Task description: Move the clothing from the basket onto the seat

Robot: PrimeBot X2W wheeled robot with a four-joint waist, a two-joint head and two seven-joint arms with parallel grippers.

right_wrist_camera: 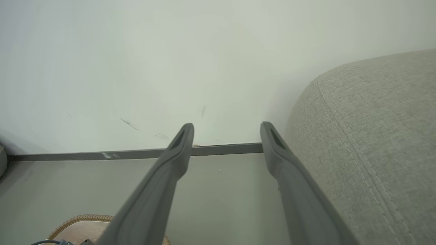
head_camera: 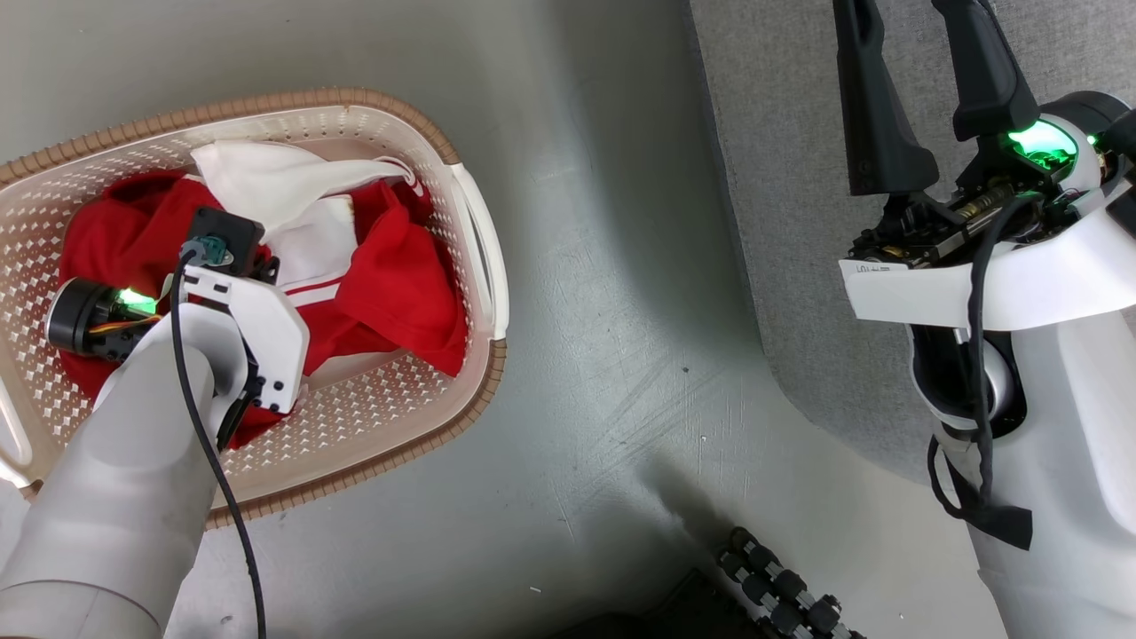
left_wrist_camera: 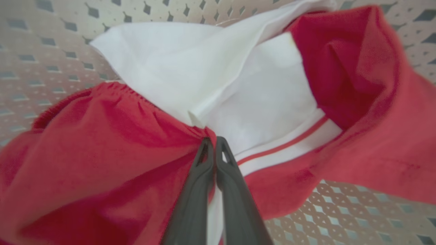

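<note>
while the left gripper (left_wrist_camera: 214, 144) is down in the basket (head_camera: 417, 124), its two dark fingers are pressed together on a fold of the clothing (left_wrist_camera: 102, 143), right where gathered red cloth meets a white panel. clothing lies bunched inside the basket, red with white panels and a thin red stripe. basket stands on the grey floor (head_camera: 603, 355), apart from the seat (head_camera: 781, 222) on the robot's right. right gripper (right_wrist_camera: 226, 131) hangs beside the seat's rounded edge, fingers spread wide, nothing between them, pointing toward a pale wall (right_wrist_camera: 170, 68).
</note>
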